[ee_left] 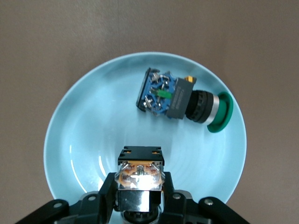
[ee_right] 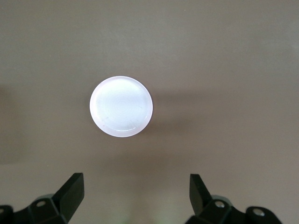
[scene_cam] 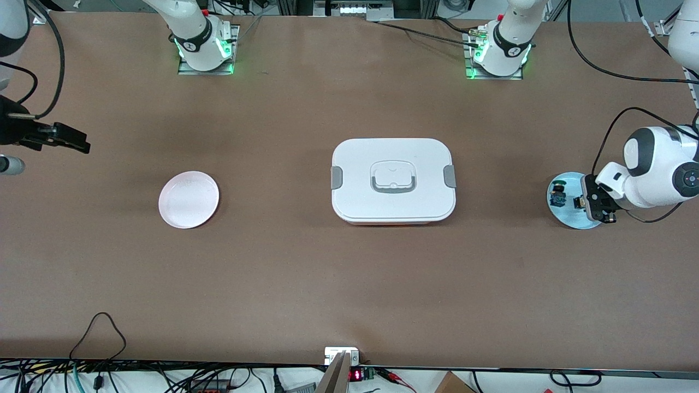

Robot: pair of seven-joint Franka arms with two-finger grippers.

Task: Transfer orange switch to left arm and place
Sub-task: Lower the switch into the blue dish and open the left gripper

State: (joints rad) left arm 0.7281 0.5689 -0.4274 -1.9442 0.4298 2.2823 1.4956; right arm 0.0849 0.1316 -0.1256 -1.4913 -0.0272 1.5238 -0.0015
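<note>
The orange switch (ee_left: 140, 173), with a clear orange-tan body, sits between the fingers of my left gripper (ee_left: 140, 181), which is shut on it. Gripper and switch are low over a light blue plate (ee_left: 70, 140) at the left arm's end of the table. From the front, the left gripper (scene_cam: 582, 203) and the switch (scene_cam: 577, 203) show on the same plate (scene_cam: 570, 219). The white lidded box (scene_cam: 393, 180) stands mid-table. My right gripper (scene_cam: 76, 141) waits open and empty, up in the air at the right arm's end; its view (ee_right: 135, 186) looks down on a pink plate (ee_right: 121, 106).
A second switch with a blue body and green cap (ee_left: 174, 97) lies on its side on the blue plate, apart from the held one. The pink plate (scene_cam: 188, 199) sits between the box and the right arm's end. Cables run along the table's edge nearest the camera.
</note>
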